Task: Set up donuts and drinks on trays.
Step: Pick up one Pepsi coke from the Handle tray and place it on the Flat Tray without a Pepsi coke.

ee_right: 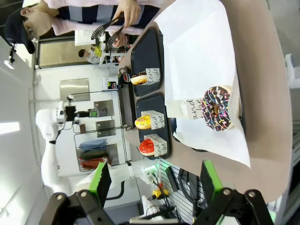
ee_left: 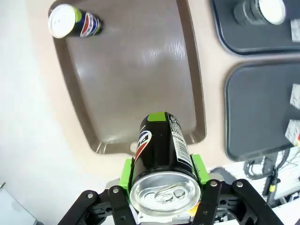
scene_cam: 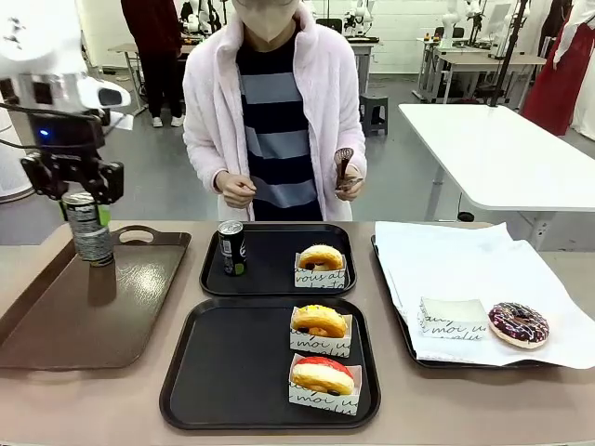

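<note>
Left gripper (scene_cam: 82, 190) is clamped on a black Pepsi can (scene_cam: 91, 232) with a green accent. Its long axis is vertical, silver top up toward the wrist. In the left wrist view the green pads (ee_left: 125, 172) press both sides of the can just under its rim. It hangs over the nearer part of the glossy brown tray (scene_cam: 102, 321), well short of the far handle cut-out. Its base is clear of the tray.

A second Pepsi can (ee_left: 70, 21) sits at the far left end of that tray and looks upright.

A third can (scene_cam: 232, 247) stands upright at the left of the far black tray (scene_cam: 274, 269), with a yellow-iced donut (scene_cam: 321, 257) in its sleeve to the right.

The near black tray (scene_cam: 232, 362) carries a yellow donut (scene_cam: 319, 321) and a red donut (scene_cam: 323, 374), both sleeved, on its right side.

A chocolate-sprinkle donut (scene_cam: 519, 323) lies flat on the paper-lined tray (scene_cam: 465, 265), beside an empty sleeve (scene_cam: 451, 316).

Right gripper (ee_right: 155, 180): jaws spread wide, holding nothing, well above the table.

The person stands at the far side holding tongs (scene_cam: 344, 167).
</note>
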{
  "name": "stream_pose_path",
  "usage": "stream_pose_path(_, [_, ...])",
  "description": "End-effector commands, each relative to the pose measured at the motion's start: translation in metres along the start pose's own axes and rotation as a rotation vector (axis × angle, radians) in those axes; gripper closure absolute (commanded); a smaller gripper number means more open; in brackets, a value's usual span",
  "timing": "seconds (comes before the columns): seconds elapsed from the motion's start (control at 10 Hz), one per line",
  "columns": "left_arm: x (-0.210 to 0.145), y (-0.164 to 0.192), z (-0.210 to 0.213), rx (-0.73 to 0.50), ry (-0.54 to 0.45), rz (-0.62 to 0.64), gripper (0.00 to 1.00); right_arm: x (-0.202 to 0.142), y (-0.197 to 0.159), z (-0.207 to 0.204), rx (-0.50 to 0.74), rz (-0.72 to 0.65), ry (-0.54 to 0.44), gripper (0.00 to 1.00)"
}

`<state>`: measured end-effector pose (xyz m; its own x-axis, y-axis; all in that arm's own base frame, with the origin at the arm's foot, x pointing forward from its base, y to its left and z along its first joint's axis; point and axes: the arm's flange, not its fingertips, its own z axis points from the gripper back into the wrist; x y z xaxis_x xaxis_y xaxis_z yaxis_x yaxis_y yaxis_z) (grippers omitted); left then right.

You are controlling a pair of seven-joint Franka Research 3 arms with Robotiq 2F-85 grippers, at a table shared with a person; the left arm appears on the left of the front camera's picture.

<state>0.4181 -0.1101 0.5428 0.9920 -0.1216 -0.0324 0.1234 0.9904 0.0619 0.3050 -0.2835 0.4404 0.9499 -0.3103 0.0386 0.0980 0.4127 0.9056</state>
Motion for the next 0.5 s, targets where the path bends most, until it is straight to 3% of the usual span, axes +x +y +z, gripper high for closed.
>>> stream_pose_path(0.0, [-0.030,0.011,0.003,-0.001,-0.059,-0.049,0.97,0.000,-0.001,0.001,0.015,0.010,-0.007,0.00])
stream_pose_path(0.2, [-0.037,0.021,0.010,-0.017,-0.090,-0.032,0.97,0.000,-0.001,0.001,0.015,0.010,-0.007,0.00])
stream_pose_path(0.4, [-0.031,0.007,0.014,0.004,-0.041,-0.031,0.97,0.000,-0.001,0.001,0.015,0.010,-0.007,0.00])
